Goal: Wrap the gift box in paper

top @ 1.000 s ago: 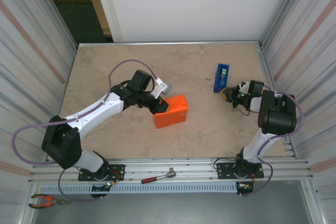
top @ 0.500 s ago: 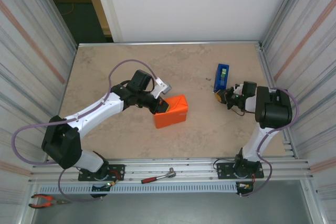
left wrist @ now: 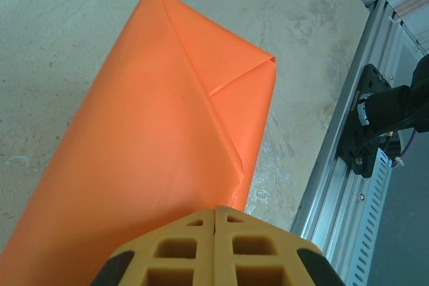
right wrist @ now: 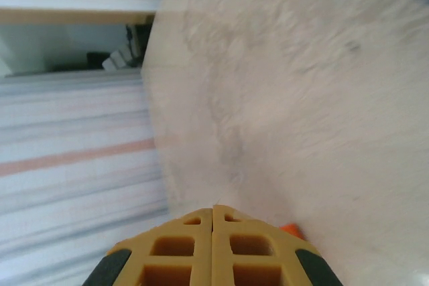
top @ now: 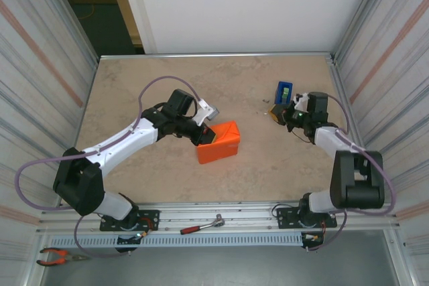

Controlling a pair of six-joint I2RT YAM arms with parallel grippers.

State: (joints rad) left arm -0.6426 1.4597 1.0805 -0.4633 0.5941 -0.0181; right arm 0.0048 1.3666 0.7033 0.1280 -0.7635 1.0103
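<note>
Orange-handled pliers [top: 57,256] and a red-handled ratchet [top: 201,224] lie on the metal rail [top: 234,213] along the near edge, below the table [top: 167,85]. Mid-surface, a bit toward the near edge, the paper [top: 221,143] sits folded up into a block-shaped parcel. The gift box is covered by it and can't be seen. Left wrist view shows a triangular flap creased flat on the parcel's end. Left gripper [top: 206,133] is at the parcel's left far end, just over the paper. Its yellow fingers are clenched tip to tip with no gap, and I can't tell if any paper is pinched. Right gripper [top: 278,113] is farther back toward the right edge, well apart from the parcel, just beside the near end of the blue tape dispenser [top: 283,97]. Its fingers are also pressed together with nothing seen between them; right wrist view is blurred, bare table beyond the tips.
</note>
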